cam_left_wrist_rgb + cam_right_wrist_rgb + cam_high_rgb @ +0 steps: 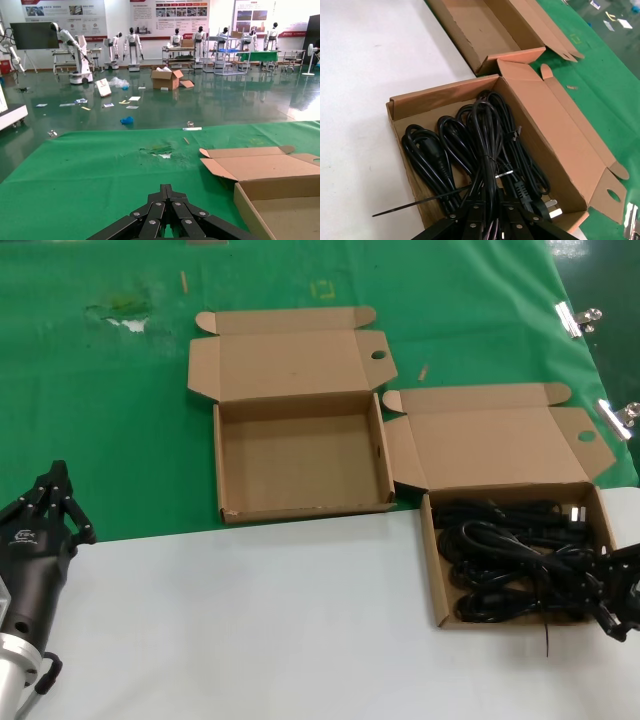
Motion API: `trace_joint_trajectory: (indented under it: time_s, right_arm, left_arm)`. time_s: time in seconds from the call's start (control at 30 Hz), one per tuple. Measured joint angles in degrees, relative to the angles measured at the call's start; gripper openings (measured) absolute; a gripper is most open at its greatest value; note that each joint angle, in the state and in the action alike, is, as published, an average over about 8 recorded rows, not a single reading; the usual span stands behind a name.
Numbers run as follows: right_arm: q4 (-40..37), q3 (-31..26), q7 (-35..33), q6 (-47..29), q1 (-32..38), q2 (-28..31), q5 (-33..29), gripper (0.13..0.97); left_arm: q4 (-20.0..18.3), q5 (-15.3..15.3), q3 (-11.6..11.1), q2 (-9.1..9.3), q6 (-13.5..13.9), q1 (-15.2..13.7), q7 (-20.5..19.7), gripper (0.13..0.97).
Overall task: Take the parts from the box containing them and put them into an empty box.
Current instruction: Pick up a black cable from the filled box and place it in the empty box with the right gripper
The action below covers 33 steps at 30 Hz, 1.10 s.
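Right hand (487, 220) is closing on 1 cord bundle (487, 150) — in its box (440, 92).

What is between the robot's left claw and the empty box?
Nothing but bare green cloth lies between the left gripper and the empty box, as the head view shows.

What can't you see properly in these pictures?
- Right gripper: cut off by the head view's edge; the cords hide its fingertips in the right wrist view.
- How many cords: tangled, uncountable.
- Empty box: cut off by the left wrist view's edge.
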Motion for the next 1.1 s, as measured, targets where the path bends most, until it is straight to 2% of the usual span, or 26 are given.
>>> trace_joint_trajectory:
  time_s: [0.23, 0.67, 1.1]
  right_arm:
    - [0.46, 1.79, -0.68, -1.2, 0.25, -0.82, -0.73, 0.168]
    - [3.27, 4.55, 0.79, -3.39, 2.9, -3.01, -3.87, 0.168]
    - [5.87, 3.45, 1.82, -6.13, 8.5, -10.96, -11.75, 0.168]
  left_arm:
    - [0.0, 0.0, 0.0, 0.0, 0.0, 0.0, 0.0, 0.14]
    - [0.0, 0.0, 0.0, 0.0, 0.0, 0.0, 0.0, 0.14]
    - [0.0, 0.0, 0.0, 0.0, 0.0, 0.0, 0.0, 0.14]
